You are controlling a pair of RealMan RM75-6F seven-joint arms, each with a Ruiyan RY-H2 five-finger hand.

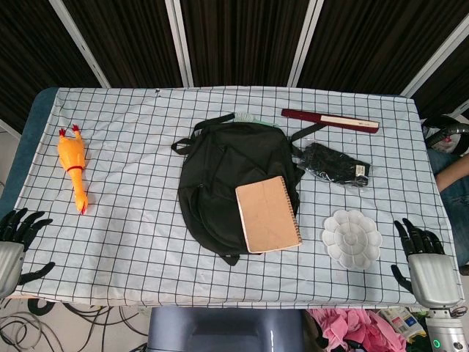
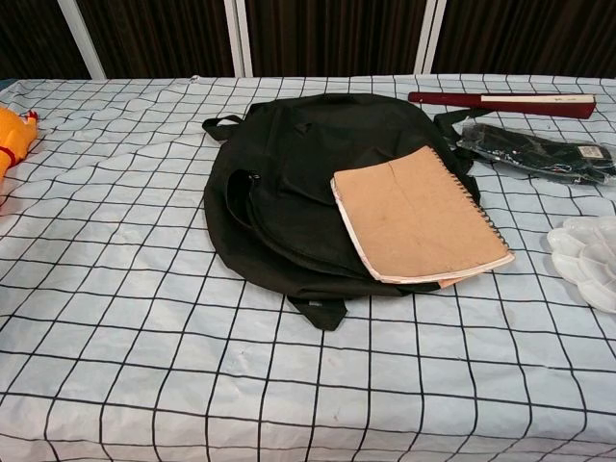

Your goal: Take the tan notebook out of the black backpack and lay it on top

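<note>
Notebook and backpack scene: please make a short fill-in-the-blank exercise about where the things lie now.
1. The tan notebook lies on top of the black ____.
2. The white palette holds ____ paint.
3. The rubber chicken is ____ in colour.
4. Both hands, left hand and right hand, hold ____.

Missing words: backpack; no; orange; nothing

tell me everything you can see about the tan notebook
The tan notebook is a rectangular, spiral-bound pad with a plain, kraft-like cardboard cover that looks slightly scuffed. The wire binding runs along its right edge, and white page edges show along the left and near sides in the chest view. It is closed and lies flat, turned slightly, on the right part of the black backpack, its near corner hanging just past the bag's edge above the checked tablecloth. Only the backpack touches it; neither hand is near.
</note>
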